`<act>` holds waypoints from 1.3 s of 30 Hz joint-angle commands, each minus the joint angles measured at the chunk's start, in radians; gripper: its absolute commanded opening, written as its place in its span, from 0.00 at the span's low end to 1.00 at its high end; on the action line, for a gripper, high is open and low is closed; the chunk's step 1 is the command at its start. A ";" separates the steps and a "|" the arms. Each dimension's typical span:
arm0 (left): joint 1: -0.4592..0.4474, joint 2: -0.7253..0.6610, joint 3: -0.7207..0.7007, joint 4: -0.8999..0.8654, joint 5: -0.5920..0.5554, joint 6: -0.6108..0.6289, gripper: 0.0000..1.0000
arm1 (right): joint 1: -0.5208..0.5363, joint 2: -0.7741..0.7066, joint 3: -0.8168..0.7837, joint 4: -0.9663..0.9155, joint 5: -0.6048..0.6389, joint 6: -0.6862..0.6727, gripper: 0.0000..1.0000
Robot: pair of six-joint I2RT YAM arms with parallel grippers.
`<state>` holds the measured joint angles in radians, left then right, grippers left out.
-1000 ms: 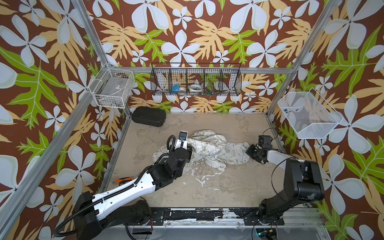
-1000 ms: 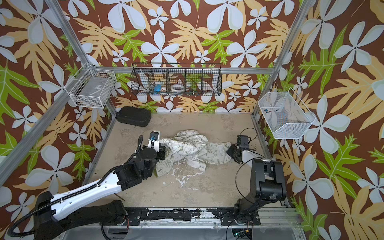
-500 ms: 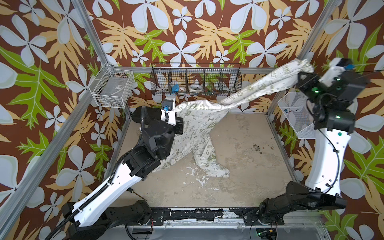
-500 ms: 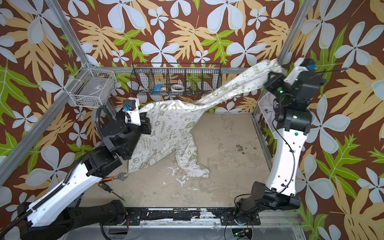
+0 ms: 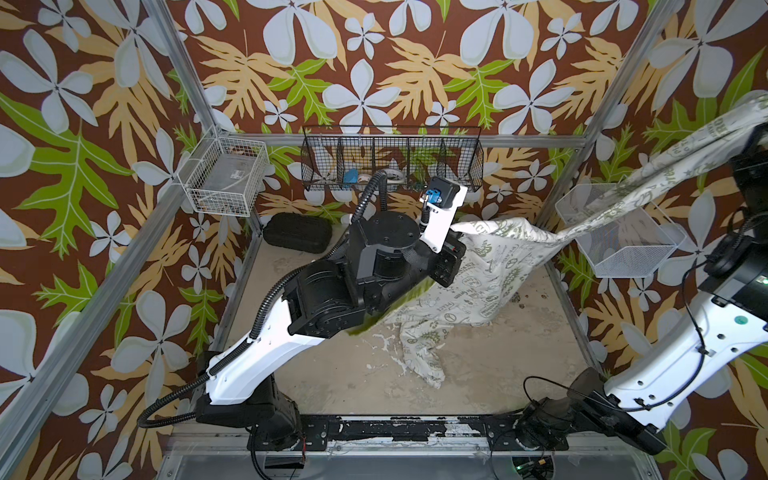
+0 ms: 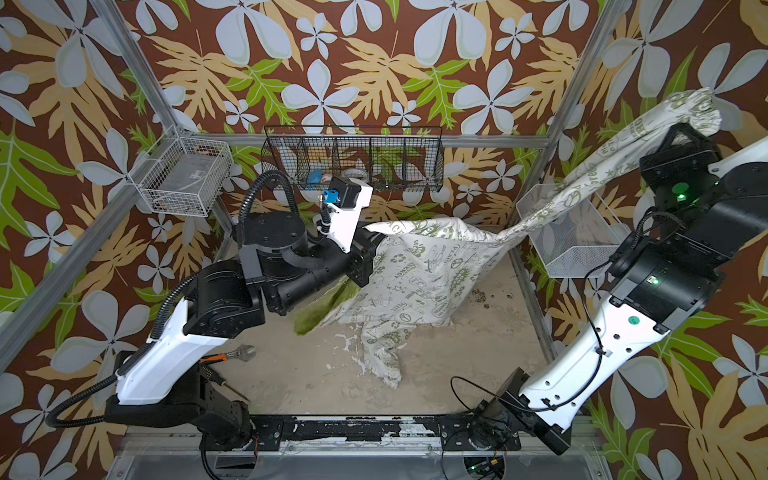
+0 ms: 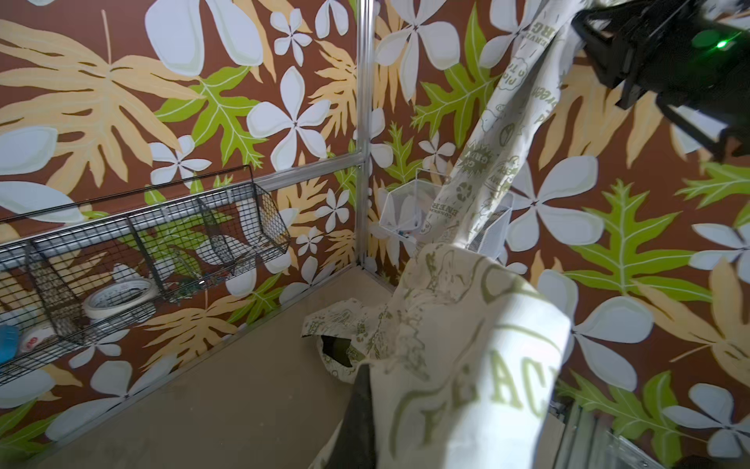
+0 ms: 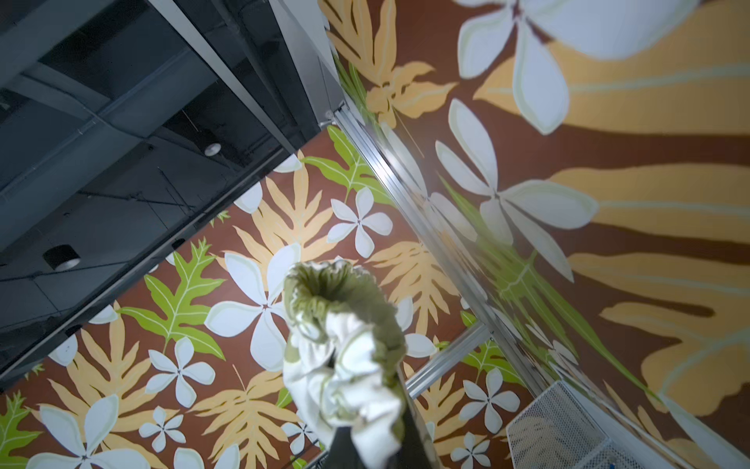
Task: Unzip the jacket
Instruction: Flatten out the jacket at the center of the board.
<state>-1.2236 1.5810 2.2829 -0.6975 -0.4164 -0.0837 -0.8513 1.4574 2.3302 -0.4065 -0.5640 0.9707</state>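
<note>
The stained beige tabletop (image 6: 311,386) carried a black case (image 5: 297,237) in its far left corner, an orange-handled wrench (image 6: 232,355) near its left edge, dark crumbs (image 6: 478,296) toward the right, and the jacket's (image 6: 415,282) lowest folds.

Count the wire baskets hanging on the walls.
3: white basket on the left wall; black basket on the back wall; white mesh basket on the right wall, partly behind the jacket.

One jacket (image 5: 490,282), two arms (image 5: 266,353), two white wire baskets (image 5: 224,178), one black wire basket (image 5: 390,162), one black case (image 5: 297,232), one wrench (image 6: 232,355).
</note>
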 commanded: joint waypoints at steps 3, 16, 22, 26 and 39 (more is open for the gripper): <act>0.026 -0.146 -0.188 0.087 -0.204 -0.094 0.00 | 0.021 0.053 -0.106 0.134 -0.190 0.145 0.00; 0.660 -0.505 -1.153 0.157 0.288 -0.426 0.00 | 0.938 0.420 -0.137 -0.334 0.313 -0.496 0.00; 0.827 -0.612 -1.388 0.194 0.342 -0.403 0.00 | 1.145 0.659 -0.129 -0.332 0.441 -0.521 0.00; 0.899 -0.653 -1.455 0.192 0.356 -0.378 0.00 | 1.234 0.740 -0.126 -0.322 0.448 -0.526 0.00; 0.969 -0.558 -1.274 0.205 0.263 -0.259 0.00 | 1.231 0.831 0.189 -0.303 0.227 -0.474 0.00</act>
<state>-0.2886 0.9680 0.9253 -0.5289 -0.1146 -0.4000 0.4007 2.2436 2.3905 -0.7322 -0.2306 0.4641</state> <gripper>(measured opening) 0.058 0.084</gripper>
